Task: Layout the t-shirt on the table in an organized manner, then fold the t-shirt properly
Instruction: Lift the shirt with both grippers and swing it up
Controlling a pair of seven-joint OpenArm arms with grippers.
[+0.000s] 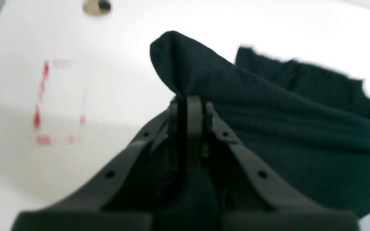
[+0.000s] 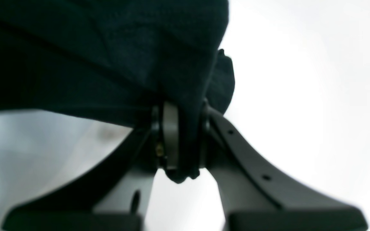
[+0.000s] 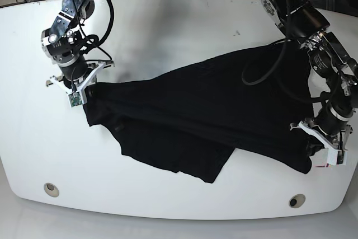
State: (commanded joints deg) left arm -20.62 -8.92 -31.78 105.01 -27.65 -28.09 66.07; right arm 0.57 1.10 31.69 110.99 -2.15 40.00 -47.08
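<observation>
Both grippers, left gripper [image 3: 323, 150] and right gripper [image 3: 80, 89], pinch opposite edges of the plain black cloth t-shirt [image 3: 212, 116], stretching it over the broad white table [image 3: 168, 20]; layout underway, lowering it flat likely comes next.

Black t-shirt [image 3: 212, 104] (apparently partly folded) spread across white table [image 3: 168, 20].

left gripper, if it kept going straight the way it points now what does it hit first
The left gripper is already shut on the t-shirt, so cloth is in its way at once. Beyond that fold, likely the white table, though depth is unclear.
</observation>
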